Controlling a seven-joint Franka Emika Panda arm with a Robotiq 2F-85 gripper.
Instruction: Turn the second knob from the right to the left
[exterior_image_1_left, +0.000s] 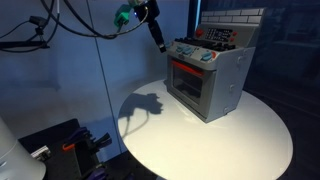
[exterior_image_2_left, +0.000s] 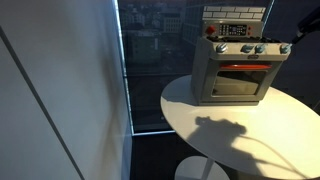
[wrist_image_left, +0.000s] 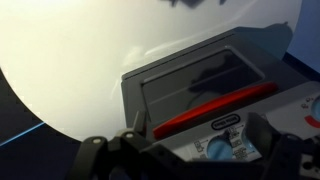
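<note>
Step in hand: I judge this as the approach; I hover above the toy stove (exterior_image_1_left: 208, 75) and touch no knob yet.

My gripper (exterior_image_1_left: 158, 40): it hangs in the air over the stove's edge in an exterior view; in the wrist view its dark fingers (wrist_image_left: 112, 158) sit at the bottom edge, spread wide apart.

Task's thing: the row of knobs (exterior_image_2_left: 245, 48) runs along the stove's front panel, below me; the second knob from the right (exterior_image_2_left: 259, 48) is small and blurred there.

Below me: the oven door with its red handle (wrist_image_left: 205, 111), and the round white worktop (exterior_image_1_left: 180, 135) beyond it.

Next move: I judge I must come down to the panel, centre on that knob, close around it and twist left.
</note>
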